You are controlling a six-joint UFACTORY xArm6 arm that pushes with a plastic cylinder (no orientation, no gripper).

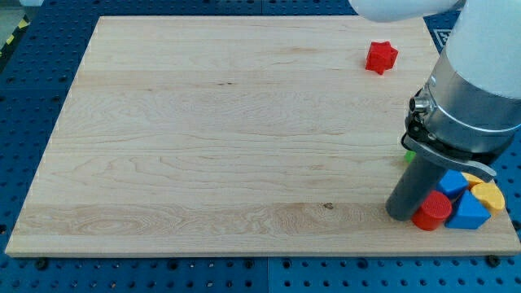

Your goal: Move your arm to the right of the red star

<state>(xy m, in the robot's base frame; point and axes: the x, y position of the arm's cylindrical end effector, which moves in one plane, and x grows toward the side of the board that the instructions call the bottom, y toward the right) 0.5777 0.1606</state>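
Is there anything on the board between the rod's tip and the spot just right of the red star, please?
Yes, a green block, partly hidden by my gripper: my tip sits beside the red cylinder near the view's bottom right, and beyond the green block bare wood leads up to the red star.

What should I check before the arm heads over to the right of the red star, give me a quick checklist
1. Red star in view near the view's top right: ok.
2. My tip visible on the board: ok, low at the view's right.
3. Tip already right of the star: not ok.
4. Tip free of the cluster: cannot tell; the red cylinder sits right beside it.
5. Bare board right of the star: ok, a narrow strip.
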